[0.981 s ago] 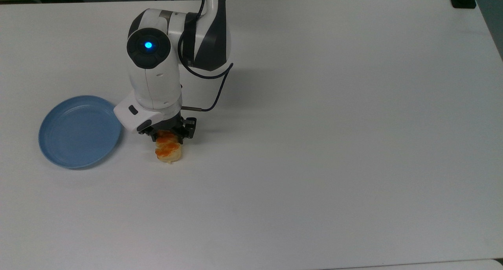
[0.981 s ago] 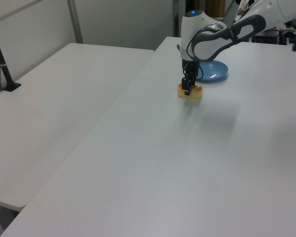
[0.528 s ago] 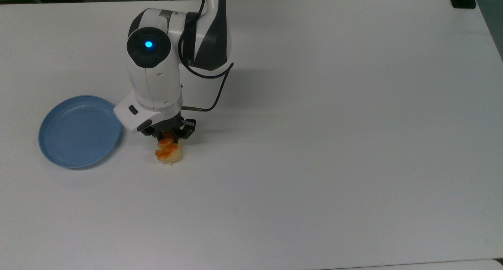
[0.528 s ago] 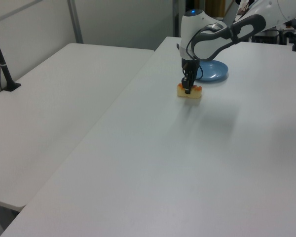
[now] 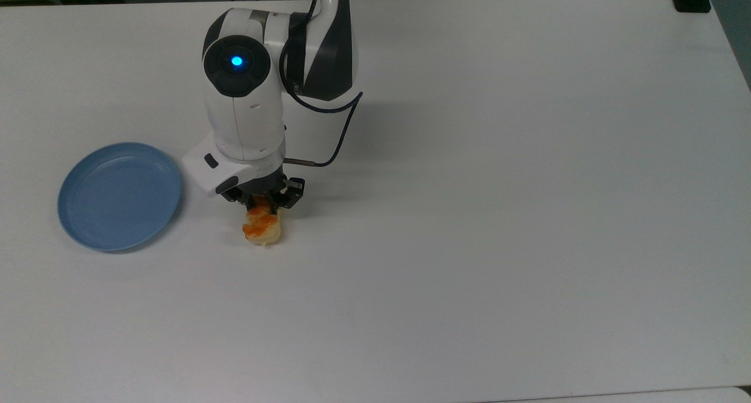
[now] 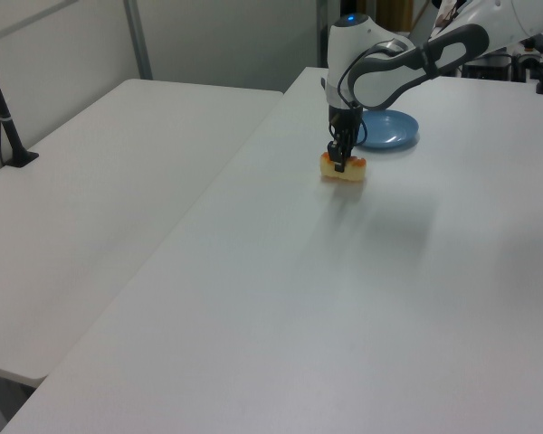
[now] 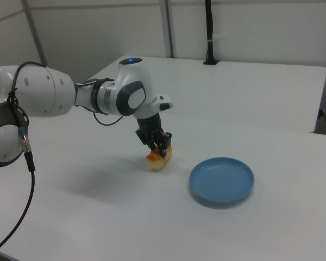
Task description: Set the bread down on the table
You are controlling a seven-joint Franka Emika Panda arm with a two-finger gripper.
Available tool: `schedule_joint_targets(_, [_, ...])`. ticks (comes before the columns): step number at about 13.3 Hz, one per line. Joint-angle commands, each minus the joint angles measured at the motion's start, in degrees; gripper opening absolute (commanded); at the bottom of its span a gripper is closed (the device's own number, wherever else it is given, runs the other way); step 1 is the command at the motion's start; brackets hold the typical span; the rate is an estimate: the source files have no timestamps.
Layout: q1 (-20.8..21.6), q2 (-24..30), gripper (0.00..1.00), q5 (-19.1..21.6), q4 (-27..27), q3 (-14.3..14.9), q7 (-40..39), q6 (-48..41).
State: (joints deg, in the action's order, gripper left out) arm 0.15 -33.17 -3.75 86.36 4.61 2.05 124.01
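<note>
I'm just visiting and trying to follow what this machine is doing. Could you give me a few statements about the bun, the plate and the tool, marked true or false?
1. The bread lies on the blue plate. False: it is off the plate, over the table.
2. The tool is closed on the bread. True.
3. The plate holds nothing. True.
4. The plate is red. False: light blue.

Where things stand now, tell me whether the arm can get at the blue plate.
Probably yes. The blue plate lies bare on the table, just to the top view's left of the gripper, with nothing between them. But the fingers are shut on the bread, which would have to be released first.
</note>
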Motion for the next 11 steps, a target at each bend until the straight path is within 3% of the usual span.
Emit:
schedule_joint_targets(1, [0.7,1.4,0.39,-0.6,0.8,0.2,2.0,-1.8])
schedule_joint_targets(3, [0.7,1.4,0.4,-0.6,0.8,0.2,2.0,-1.8])
schedule_joint_targets(4, [0.7,1.4,0.52,-0.6,0.8,0.2,2.0,-1.8])
schedule_joint_targets(5, [0.7,1.4,0.8,-0.6,0.8,0.2,2.0,-1.8])
schedule_joint_targets(6, [0.7,1.4,1.0,-0.6,0.8,0.2,2.1,-1.8])
schedule_joint_targets(11, [0.7,1.5,1.0,-0.6,0.8,0.2,2.1,-1.8])
